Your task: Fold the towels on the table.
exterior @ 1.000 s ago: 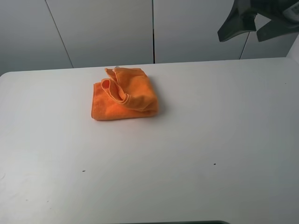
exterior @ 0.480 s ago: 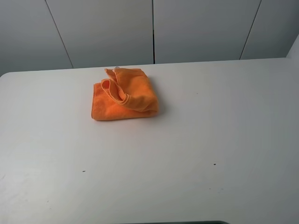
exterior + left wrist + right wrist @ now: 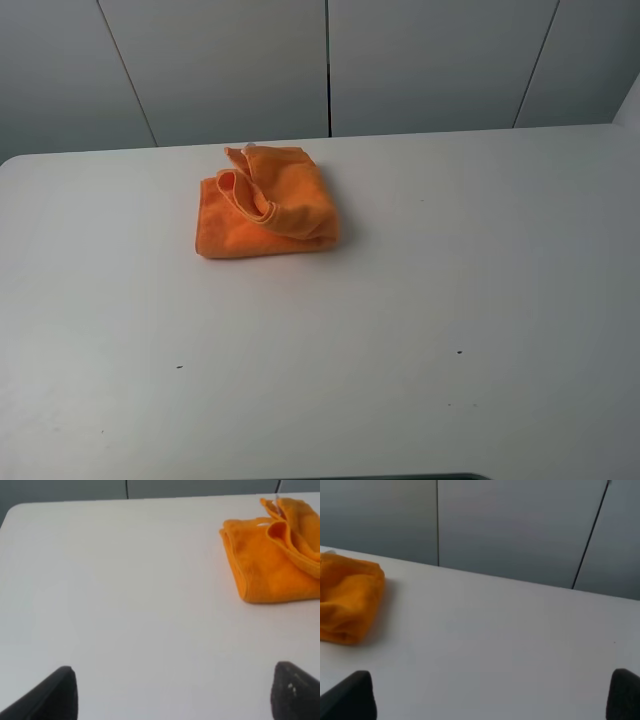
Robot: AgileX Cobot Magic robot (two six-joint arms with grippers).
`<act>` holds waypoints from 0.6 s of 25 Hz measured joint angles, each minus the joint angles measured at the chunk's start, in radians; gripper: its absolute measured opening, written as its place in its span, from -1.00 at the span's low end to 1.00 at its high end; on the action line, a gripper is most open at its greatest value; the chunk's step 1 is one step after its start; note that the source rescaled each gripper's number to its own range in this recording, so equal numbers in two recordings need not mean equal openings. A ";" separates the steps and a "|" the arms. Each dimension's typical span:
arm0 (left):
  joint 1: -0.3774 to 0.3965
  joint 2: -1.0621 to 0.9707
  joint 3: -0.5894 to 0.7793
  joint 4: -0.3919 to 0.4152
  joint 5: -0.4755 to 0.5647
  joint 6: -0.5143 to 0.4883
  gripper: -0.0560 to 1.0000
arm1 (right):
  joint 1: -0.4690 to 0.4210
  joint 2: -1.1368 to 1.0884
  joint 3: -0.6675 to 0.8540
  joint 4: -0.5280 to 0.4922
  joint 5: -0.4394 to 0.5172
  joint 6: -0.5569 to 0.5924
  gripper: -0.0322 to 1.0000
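Observation:
The orange towel point(image 3: 266, 203) lies folded into a small bundle on the white table point(image 3: 420, 300), left of centre toward the back, with a curled hem on top. It also shows in the left wrist view point(image 3: 275, 555) and the right wrist view point(image 3: 347, 597). My left gripper point(image 3: 172, 695) is open and empty over bare table, well short of the towel. My right gripper point(image 3: 490, 697) is open and empty, far from the towel. Neither gripper shows in the exterior high view.
Grey wall panels point(image 3: 330, 65) stand behind the table's back edge. A few tiny dark specks point(image 3: 459, 351) dot the tabletop. A dark strip point(image 3: 400, 477) runs along the front edge.
The dark gripper seen at the top right a second ago has left the exterior high view. The towel has not moved.

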 joint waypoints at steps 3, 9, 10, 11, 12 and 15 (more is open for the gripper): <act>0.000 -0.009 0.002 -0.002 0.000 0.010 1.00 | 0.000 -0.015 0.000 -0.017 0.020 0.027 1.00; 0.000 -0.016 0.018 -0.002 0.007 0.015 1.00 | 0.000 -0.017 0.038 -0.017 0.045 0.051 1.00; 0.000 -0.016 0.018 -0.004 0.007 0.015 1.00 | 0.000 -0.017 0.057 -0.017 0.047 0.055 1.00; 0.000 -0.016 0.018 -0.004 0.007 0.016 1.00 | 0.000 -0.017 0.084 -0.015 0.047 0.060 1.00; 0.000 -0.016 0.018 -0.004 0.007 0.017 1.00 | 0.000 -0.017 0.112 -0.013 0.047 0.067 1.00; 0.000 -0.016 0.018 -0.004 0.007 0.017 1.00 | 0.000 -0.015 0.159 0.007 0.037 0.075 1.00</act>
